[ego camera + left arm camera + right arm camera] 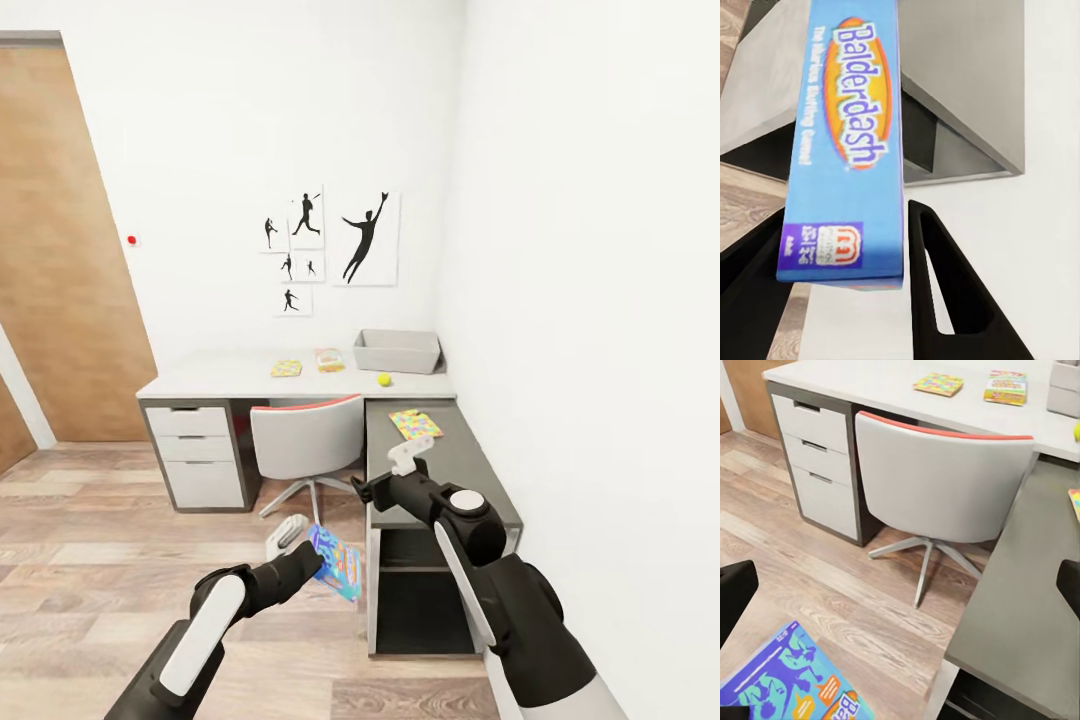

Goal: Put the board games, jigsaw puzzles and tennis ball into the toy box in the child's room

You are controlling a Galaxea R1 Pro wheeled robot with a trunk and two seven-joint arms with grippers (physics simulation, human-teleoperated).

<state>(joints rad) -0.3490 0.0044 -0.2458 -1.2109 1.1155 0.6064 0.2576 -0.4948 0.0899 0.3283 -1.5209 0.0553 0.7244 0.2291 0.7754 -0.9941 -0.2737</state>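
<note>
**Carrying the first game toward the desk; the rest still outside the tray**

Gripping the blue board game in the left gripper, low centre of the head view, jaws clamped on its edge. Hovering the right gripper over the dark corner of the table, apparently open and holding nothing. Waiting at mid-frame: the toy box, seemingly empty; the tennis ball just in front of it; one jigsaw puzzle, another board game, and the second jigsaw puzzle lower right. Judging the job as barely begun.
</note>
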